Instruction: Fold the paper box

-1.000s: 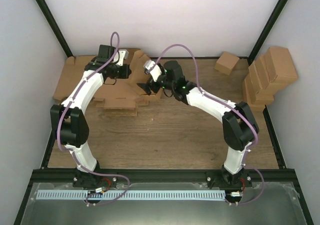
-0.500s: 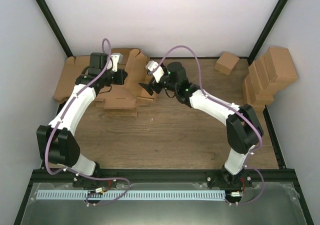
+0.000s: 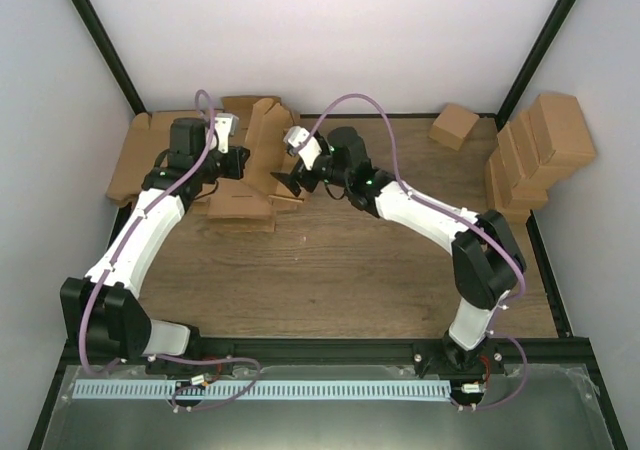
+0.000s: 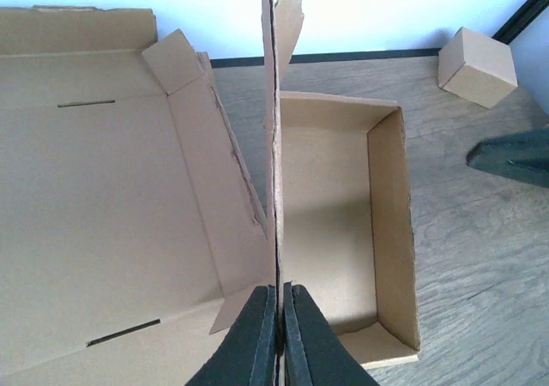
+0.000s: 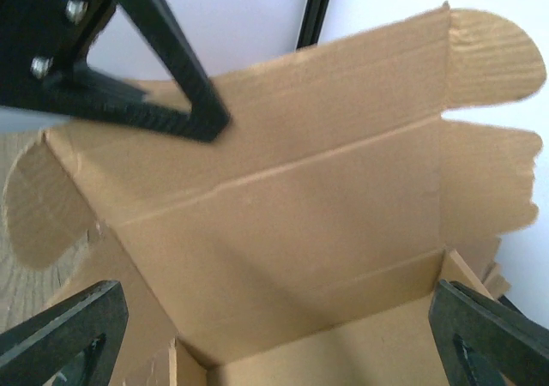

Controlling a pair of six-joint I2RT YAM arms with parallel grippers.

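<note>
Looking at the paper box (image 3: 265, 155) sitting toward the far left of the table (image 3: 350, 270), only half folded: tray part opening upward, one tall flap standing straight up along its left side.

Seeing the left gripper (image 4: 280, 296) clamping down on the near edge of that upright flap, fingers squeezed together with just the cardboard between them.

Spotting the right gripper (image 3: 288, 178) hanging just right of the box, fingers spread wide apart, gripping nothing, pointing in over the open tray toward the flap's inner face. So basically getting that flap standing like a wall between the two grippers.

As for clutter: noticing a messy pile of flat cardboard sheets (image 3: 150, 160) crowding the box from the left and near side, one big sheet with slots lying right up against the flap in the left wrist view. Also seeing a small cube-ish carton (image 3: 454, 125) sitting well apart at the far right, and a leaning stack of folded cartons (image 3: 540, 150) parked against the right wall. Catching purple cables (image 3: 350, 95) looping above both arms too.
</note>
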